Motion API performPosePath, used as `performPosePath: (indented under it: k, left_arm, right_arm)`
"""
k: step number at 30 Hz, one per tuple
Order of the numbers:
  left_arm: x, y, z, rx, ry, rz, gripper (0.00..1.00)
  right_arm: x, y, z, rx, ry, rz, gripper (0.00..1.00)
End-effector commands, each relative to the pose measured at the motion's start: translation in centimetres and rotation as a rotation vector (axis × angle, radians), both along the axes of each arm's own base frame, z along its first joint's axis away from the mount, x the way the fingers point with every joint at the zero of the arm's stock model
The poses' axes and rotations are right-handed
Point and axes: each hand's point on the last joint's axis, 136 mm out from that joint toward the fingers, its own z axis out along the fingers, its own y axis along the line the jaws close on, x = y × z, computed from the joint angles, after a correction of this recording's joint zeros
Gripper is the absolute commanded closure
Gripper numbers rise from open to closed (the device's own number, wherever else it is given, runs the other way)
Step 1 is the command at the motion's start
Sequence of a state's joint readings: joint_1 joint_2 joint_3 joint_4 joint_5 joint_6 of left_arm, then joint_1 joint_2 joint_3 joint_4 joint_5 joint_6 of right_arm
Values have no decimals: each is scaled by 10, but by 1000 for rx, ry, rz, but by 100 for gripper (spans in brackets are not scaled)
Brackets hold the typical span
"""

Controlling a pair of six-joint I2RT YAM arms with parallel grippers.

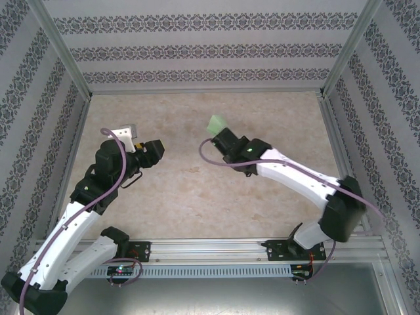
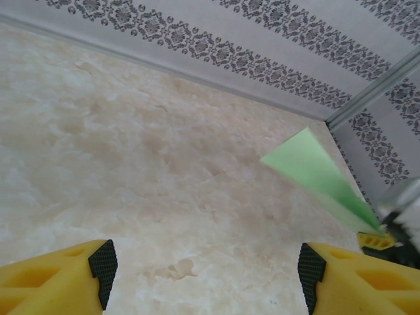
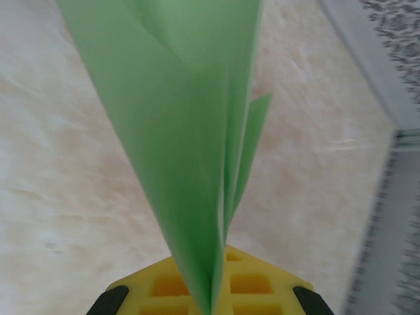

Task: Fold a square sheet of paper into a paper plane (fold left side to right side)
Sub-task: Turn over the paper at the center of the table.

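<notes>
**Right gripper (image 1: 222, 136) pinches the paper plane (image 1: 215, 124) above the table (image 1: 190, 203)**

The marbled beige table lies inside walls (image 1: 197, 52) of patterned paper. The left arm (image 1: 72, 223) and right arm (image 1: 295, 174) both reach toward its middle, their tips well apart. The left gripper (image 2: 207, 269) hangs over bare tabletop, its yellow fingers (image 2: 59, 279) spread wide with nothing between them. The right gripper is clamped tight on the narrow end of the pale green paper plane, held off the tabletop. Its broader end juts out past the fingers toward the back wall.
</notes>
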State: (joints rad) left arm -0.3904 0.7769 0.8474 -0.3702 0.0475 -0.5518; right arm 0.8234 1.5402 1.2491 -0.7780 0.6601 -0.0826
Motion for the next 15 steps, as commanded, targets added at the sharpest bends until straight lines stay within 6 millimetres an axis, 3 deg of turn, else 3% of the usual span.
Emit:
performPosePath:
  k: [1,5,10,12,15]
  left_arm:
    - [1,7,-10,35,15,22,24]
    - [2,5,-12,35,22,18,24]
    - [3,4,-14,37,32,16,23]
    - [4,4,-16,42,36,16,23]
    - [6,3,-19,46,43,16,23]
  right_arm:
    - [8,-21,2,-360,-73,-6,98]
    - [9,-12,-33,-515,-40,21,99]
    - [-5,3,-70,-590,12,74,98]
    - [-15,8,-81,-578,56,96,90]
    - [-40,19,-98,-479,176,154,68]
